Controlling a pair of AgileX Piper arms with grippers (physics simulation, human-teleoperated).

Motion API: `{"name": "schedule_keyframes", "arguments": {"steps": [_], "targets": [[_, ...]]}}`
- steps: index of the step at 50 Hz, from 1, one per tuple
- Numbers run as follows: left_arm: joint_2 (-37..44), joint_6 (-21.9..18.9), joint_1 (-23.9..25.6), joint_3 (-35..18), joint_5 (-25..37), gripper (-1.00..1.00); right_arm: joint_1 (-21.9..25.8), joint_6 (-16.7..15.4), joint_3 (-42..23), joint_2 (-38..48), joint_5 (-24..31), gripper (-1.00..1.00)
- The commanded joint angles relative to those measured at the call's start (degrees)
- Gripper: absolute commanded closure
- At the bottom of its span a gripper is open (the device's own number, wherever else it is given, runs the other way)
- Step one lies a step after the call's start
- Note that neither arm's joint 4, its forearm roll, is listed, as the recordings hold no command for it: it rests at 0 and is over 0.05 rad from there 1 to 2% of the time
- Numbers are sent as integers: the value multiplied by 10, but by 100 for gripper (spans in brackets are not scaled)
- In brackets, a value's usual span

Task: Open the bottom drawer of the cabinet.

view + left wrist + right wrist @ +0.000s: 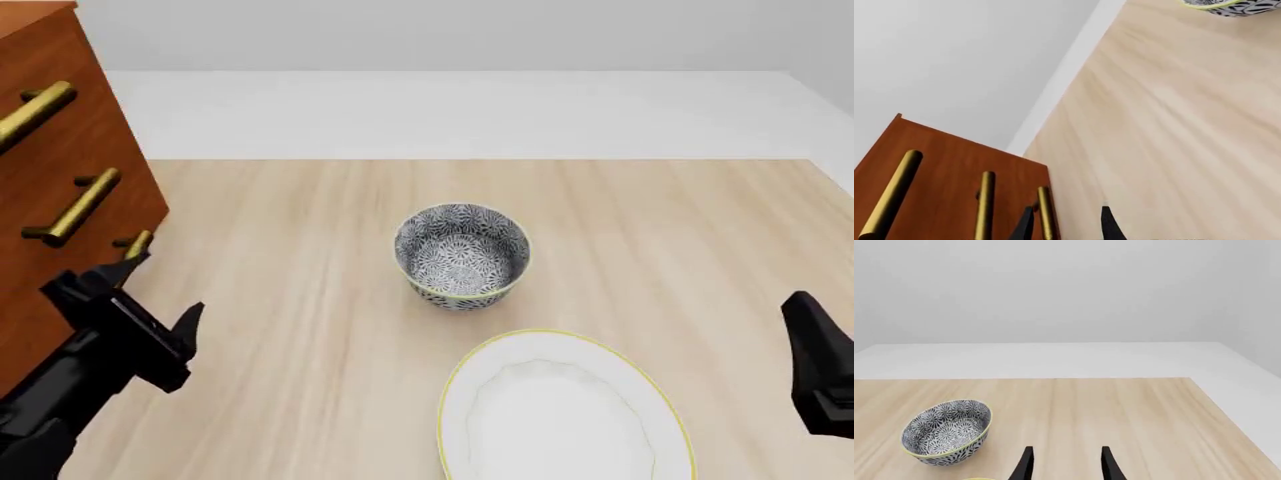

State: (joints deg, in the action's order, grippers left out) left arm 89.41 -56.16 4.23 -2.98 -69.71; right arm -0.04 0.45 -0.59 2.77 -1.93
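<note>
The large reddish-brown wooden cabinet point(60, 150) fills the upper left of the front view, its drawer fronts turned toward the table's middle. Three brass bar handles run down that face; the lowest brass bar handle point(135, 245) marks the bottom drawer point(54, 310), which sits at the left edge of the frame, about mid-height, and appears closed, flush with the drawers above it.

The left gripper point(140, 300) sits at lower left of the front view, just below and right of that lowest handle, very near it but apparently not yet around it. In the left wrist view its two black fingertips point(1108, 222) stand apart, with the bottom drawer's handle point(1045, 212) close beside one finger, roughly in line with the open gap's edge, between the fingers. The handle's long axis runs nearly parallel to the fingers in that view, so I judge the wrist needs a small shift toward the cabinet before closing across the bar.

The right gripper point(1064, 462), fingers also apart and holding nothing, is at the lower right edge of the front view, well apart from the cabinet, beyond the black-and-white patterned bowl point(462, 254) and the white yellow-rimmed plate point(561, 410). The left arm is clearly the nearer one.
</note>
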Motion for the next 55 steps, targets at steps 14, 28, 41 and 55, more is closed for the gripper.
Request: {"name": "schedule_keyframes", "arguments": {"steps": [14,28,41,55], "targets": [[63,-18,-30,-23,-2,-100,0,0,2,2,-3,-100],[74,-21,-55,-25,-2,-100,0,0,1,2,-3,-100],[92,-21,-64,-32,-2,-100,0,0,0,0,0,-100],[107,-17,-76,-44,-2,-100,0,0,0,0,0,-100]]}}
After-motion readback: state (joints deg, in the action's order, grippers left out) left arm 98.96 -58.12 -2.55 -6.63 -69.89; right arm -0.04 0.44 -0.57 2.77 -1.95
